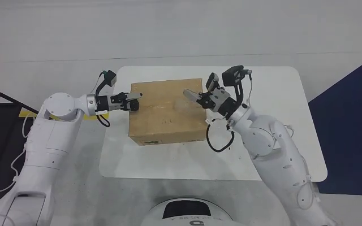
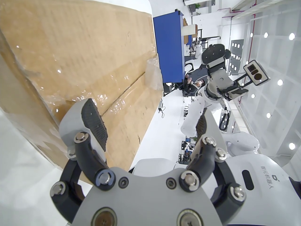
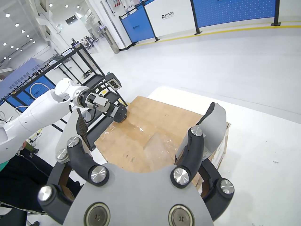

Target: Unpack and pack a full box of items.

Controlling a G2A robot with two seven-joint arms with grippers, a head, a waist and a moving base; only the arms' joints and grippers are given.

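Note:
A closed cardboard box [image 1: 164, 118], sealed along its top seam with clear tape, stands on the left half of the white table [image 1: 271, 147]. My left gripper [image 1: 133, 103] is at the box's left top edge, open. In the left wrist view one of its fingers [image 2: 94, 123] lies over the box top [image 2: 82, 48]. My right gripper [image 1: 193, 96] hovers open over the right end of the box. Between its spread fingers in the right wrist view, a loose flap of clear tape [image 3: 152, 142] stands up from the box [image 3: 141, 116]. The left gripper [image 3: 118, 114] shows at the far edge.
Bare table surface lies to the right of the box and in front of it. A blue partition [image 1: 345, 130] stands off the table's right side and a black rack [image 1: 8, 107] off its left.

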